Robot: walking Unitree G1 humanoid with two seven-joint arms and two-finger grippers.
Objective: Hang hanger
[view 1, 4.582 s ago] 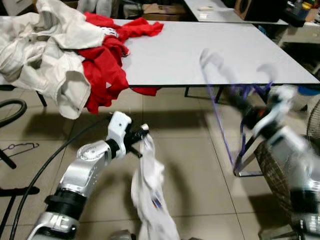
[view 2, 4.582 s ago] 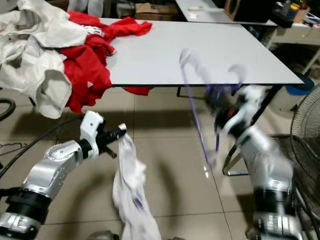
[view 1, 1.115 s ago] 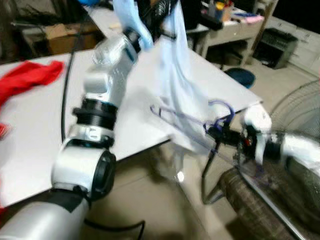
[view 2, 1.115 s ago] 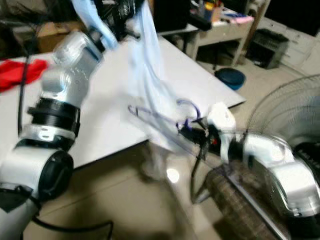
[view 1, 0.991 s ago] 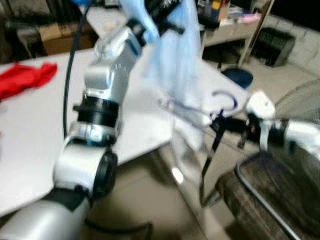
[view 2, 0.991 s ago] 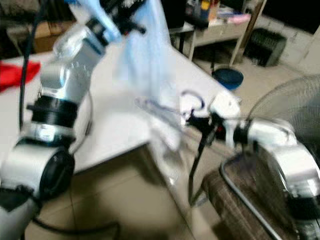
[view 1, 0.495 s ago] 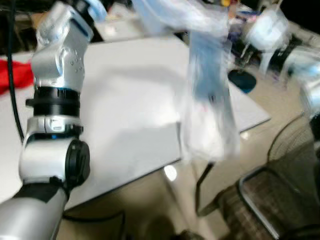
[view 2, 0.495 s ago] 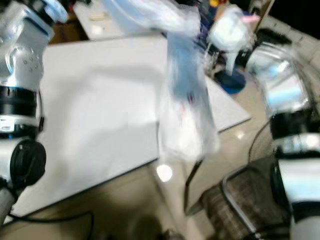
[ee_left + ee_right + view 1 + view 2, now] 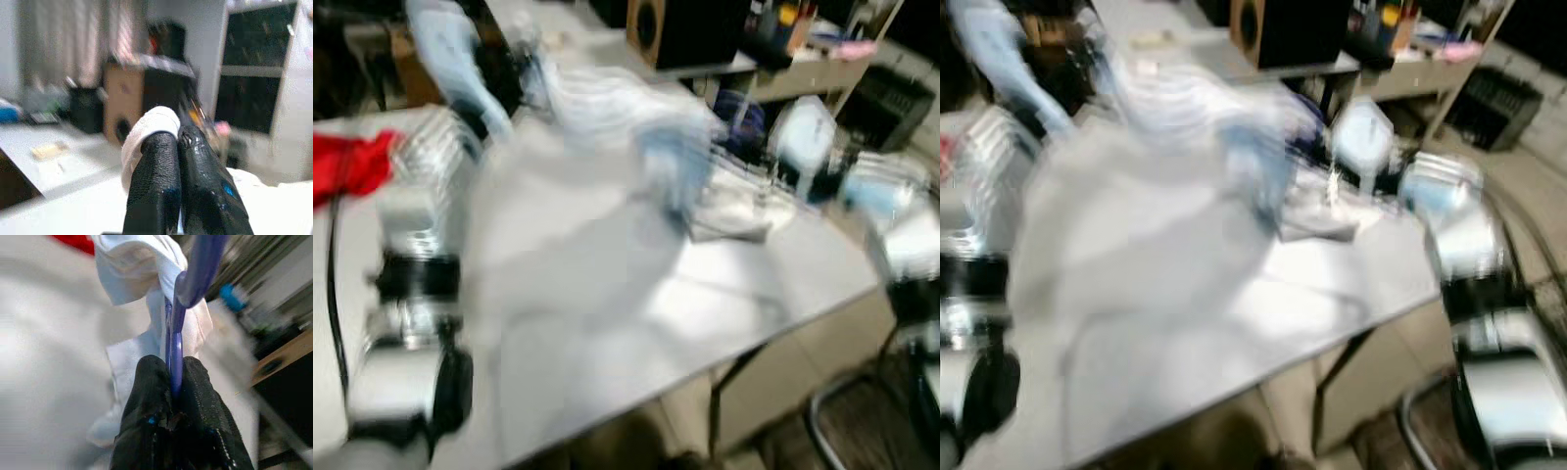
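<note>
Pinching the purple hanger (image 9: 175,340) between its two black fingers (image 9: 146,401), the right tool (image 9: 168,418) holds the wire upright, and the curved top of the hanger rises past a bunch of white cloth (image 9: 139,267) draped around it. In the head views this right tool (image 9: 1332,186) sits out over the far right part of the desk (image 9: 636,323), at the end of a silver arm (image 9: 1459,245) that reaches in from the right (heavy blur hides the fingers there). The cloth trails away from it as a pale blue-white smear (image 9: 626,127) stretching across the desk toward the left side.

The left tool (image 9: 178,161) has its fingers (image 9: 151,181) pressed together on a fold of the same white cloth (image 9: 149,125), which bulges over the fingertips. Its silver arm (image 9: 421,245) stands raised at the left edge of the desk, with a light blue blur (image 9: 450,54) near its top.

A red garment (image 9: 352,162) lies at the far left of the desk, well apart from the hanger. Behind the desk stands a black speaker (image 9: 680,29) on a lighter surface, and cluttered shelves (image 9: 1420,39) lie further right. A patch of tan floor (image 9: 822,352) shows below the desk's near right corner, beside a dark desk leg (image 9: 720,406). Everything in the head views is strongly smeared, so finer detail cannot be made out.
</note>
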